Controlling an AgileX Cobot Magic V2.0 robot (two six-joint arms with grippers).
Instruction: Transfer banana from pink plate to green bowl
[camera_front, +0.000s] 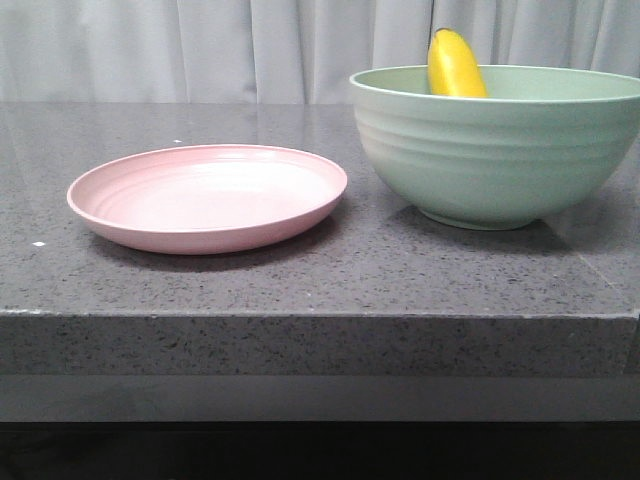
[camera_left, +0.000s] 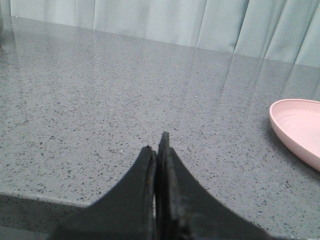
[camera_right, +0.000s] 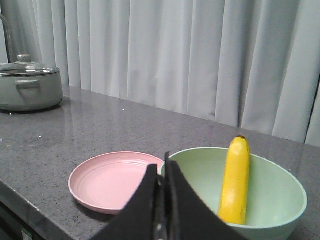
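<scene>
A grey speckled countertop is recorded as the bearing surface, backed by a pale curtain. The green bowl is found just beyond the right gripper, whose fingers are pressed together on nothing. The pink plate is seen bare, beside the bowl and near that gripper; from the left gripper (likewise clenched and empty) only its rim is visible, off to one side. The banana is noted inside the bowl, propped steeply against the wall with its dark tip above the rim. The transfer is judged complete. Remaining risk: a retreating arm clipping the rim could topple the propped fruit.
</scene>
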